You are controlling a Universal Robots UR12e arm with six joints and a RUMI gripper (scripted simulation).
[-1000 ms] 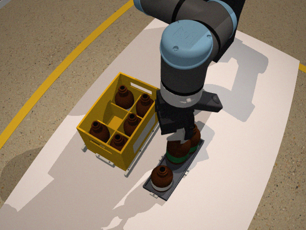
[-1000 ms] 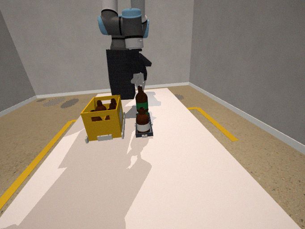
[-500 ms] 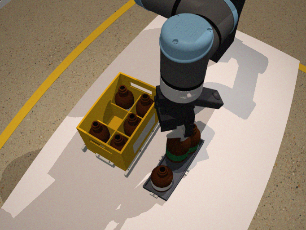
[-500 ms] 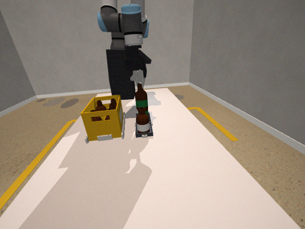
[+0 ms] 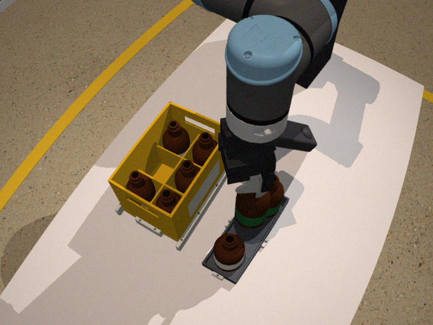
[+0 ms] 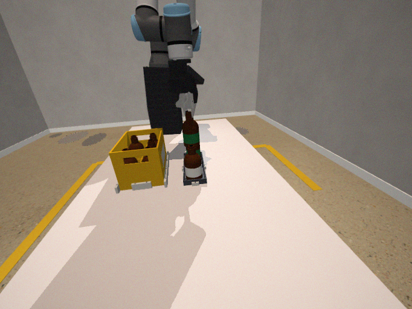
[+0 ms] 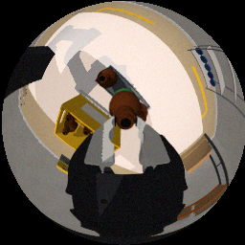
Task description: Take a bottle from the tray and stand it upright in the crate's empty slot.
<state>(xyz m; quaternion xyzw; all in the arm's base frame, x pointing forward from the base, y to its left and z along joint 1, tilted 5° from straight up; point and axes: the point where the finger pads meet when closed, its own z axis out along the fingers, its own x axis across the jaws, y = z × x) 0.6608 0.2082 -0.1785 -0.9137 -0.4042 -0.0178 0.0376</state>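
- Exterior view, nearest first: a dark tray (image 6: 194,181) lies on the white table (image 6: 252,239), and at its near end stands a brown bottle with a white label (image 6: 193,165).
- Just left of the tray stands a yellow crate (image 6: 138,171), the two close together but apart.
- Top view shows the crate split into six slots; five hold brown bottles (image 5: 186,174) and the middle slot of the left row (image 5: 163,172) holds none.
- Above the middle of the tray hangs a brown bottle with a green label (image 6: 191,133), upright and raised above the white-labelled one.
- The gripper (image 6: 188,107) pinches this green-labelled bottle at the neck, its pale fingers (image 5: 249,187) pressed against it from either side.
- Behind it on the tray's far end stands a third bottle, also green-banded (image 5: 277,197), mostly hidden by the held one.
- No writing can be read on any label; they are plain bands of colour.
- Farthest back, a dark pedestal (image 6: 159,99) carries the arm.
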